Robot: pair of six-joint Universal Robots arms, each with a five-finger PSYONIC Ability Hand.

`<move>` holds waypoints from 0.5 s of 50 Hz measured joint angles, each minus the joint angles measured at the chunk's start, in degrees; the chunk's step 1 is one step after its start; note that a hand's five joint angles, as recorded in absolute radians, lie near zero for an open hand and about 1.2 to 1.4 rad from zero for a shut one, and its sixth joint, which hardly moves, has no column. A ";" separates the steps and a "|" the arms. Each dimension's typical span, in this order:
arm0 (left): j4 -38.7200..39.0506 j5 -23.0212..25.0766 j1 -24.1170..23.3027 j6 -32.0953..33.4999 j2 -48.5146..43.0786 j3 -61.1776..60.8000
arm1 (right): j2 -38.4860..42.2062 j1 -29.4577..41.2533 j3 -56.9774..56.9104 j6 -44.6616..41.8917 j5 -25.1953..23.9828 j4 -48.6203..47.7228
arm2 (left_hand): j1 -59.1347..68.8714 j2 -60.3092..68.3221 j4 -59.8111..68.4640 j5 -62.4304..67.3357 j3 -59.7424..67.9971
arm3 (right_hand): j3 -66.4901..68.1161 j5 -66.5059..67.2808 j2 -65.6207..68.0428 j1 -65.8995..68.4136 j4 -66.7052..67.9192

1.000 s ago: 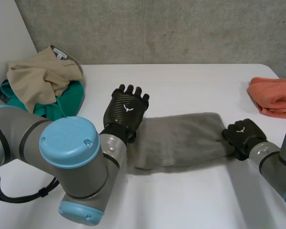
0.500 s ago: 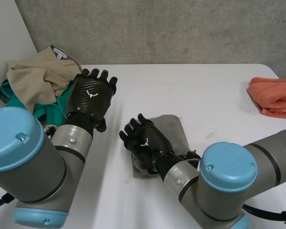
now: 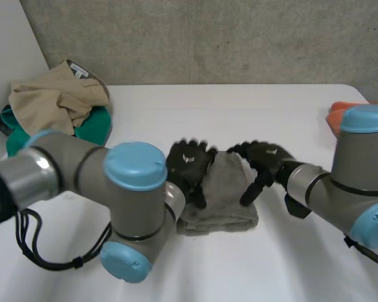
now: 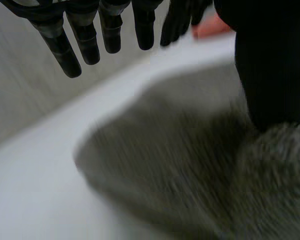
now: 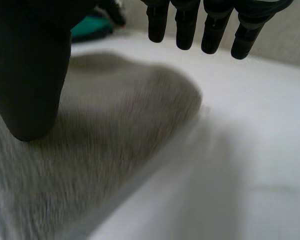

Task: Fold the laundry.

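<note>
Since half a second ago, my left hand (image 3: 189, 162) has come down from beside the laundry pile onto the left edge of the grey towel (image 3: 222, 200). My right hand (image 3: 266, 158) has swung over to its right edge. The towel lies folded short in the middle of the tabletop (image 3: 271, 113). Both hands have straight, spread fingers gripping nothing, each thumb resting on the cloth. A beige cloth (image 3: 50, 100) and a green cloth (image 3: 94, 127) are heaped at far left, an orange cloth (image 3: 335, 114) at far right.

Left hand (image 3: 189, 165) on left side of towel (image 3: 223, 196), right hand (image 3: 264, 158) on its right; clothes pile (image 3: 50, 104) far left
</note>
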 measured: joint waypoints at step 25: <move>-5.55 -6.60 -1.45 0.35 16.39 -3.74 | -12.25 8.64 13.21 -19.63 13.62 -14.16 | -0.15 -0.11 -0.11 -0.03 -0.12 | 8.41 6.46 9.66 7.32 7.94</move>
